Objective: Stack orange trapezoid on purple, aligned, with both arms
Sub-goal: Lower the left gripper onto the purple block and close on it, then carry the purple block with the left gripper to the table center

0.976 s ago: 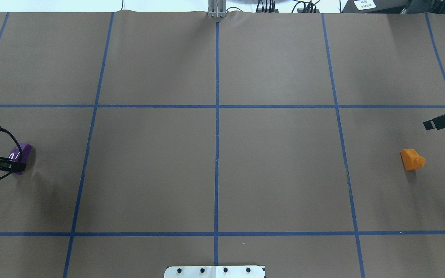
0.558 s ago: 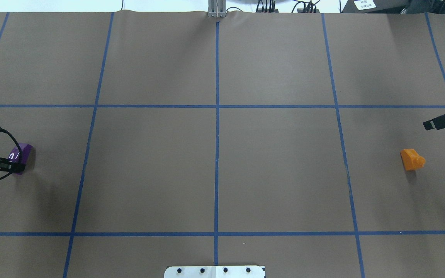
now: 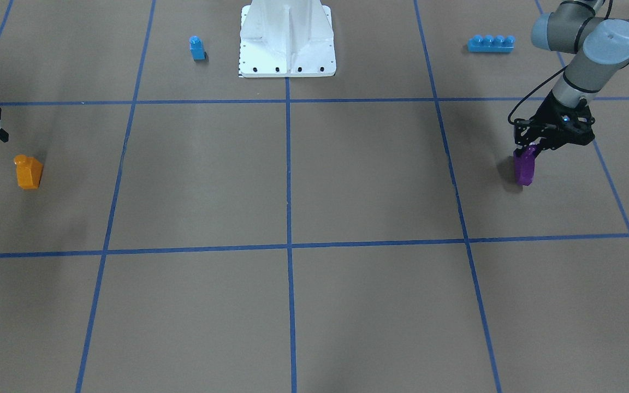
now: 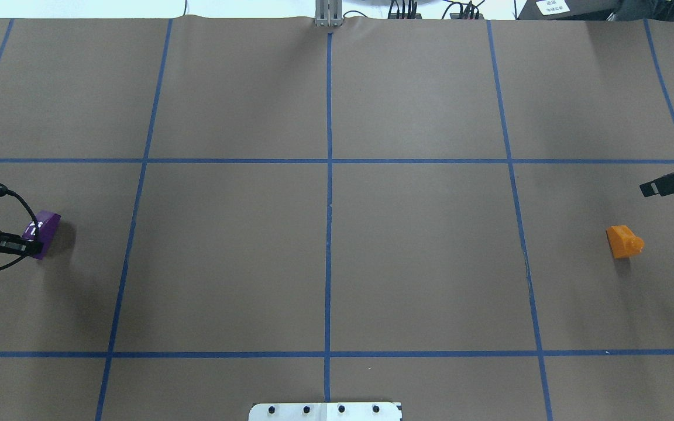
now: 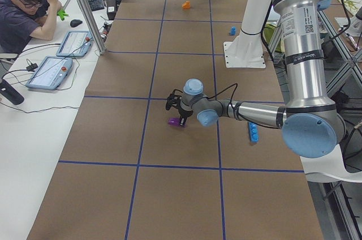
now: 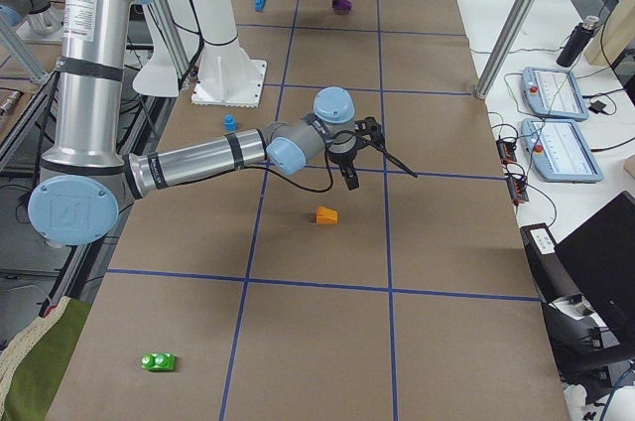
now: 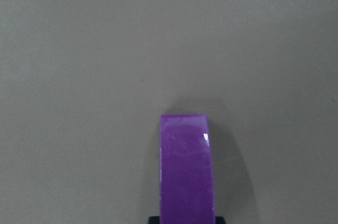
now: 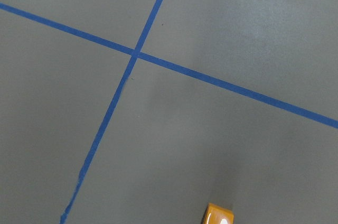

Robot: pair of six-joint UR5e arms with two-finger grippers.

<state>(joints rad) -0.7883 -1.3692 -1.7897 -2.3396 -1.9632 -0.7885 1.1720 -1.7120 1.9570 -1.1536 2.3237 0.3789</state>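
The purple block point(image 4: 44, 233) is in my left gripper point(image 4: 31, 240), which is shut on it and holds it on the brown table at the far left. It also shows in the front view point(image 3: 524, 168) and fills the bottom of the left wrist view point(image 7: 187, 168), with its shadow beside it. The orange trapezoid point(image 4: 623, 241) lies on the table at the far right, apart from everything; its corner shows in the right wrist view point(image 8: 219, 216). My right gripper point(image 6: 344, 169) hovers open and empty beyond it, one finger point(image 4: 664, 184) showing in the overhead view.
A small blue single-stud block point(image 3: 197, 48) and a long blue brick point(image 3: 491, 43) lie near the white robot base point(image 3: 287, 54). A green block point(image 6: 159, 361) lies at the near end in the right view. An operator point(image 5: 25, 13) sits beside the table.
My left gripper has moved a little toward the table's middle and closed on the purple block. The right gripper and the orange trapezoid have not moved.
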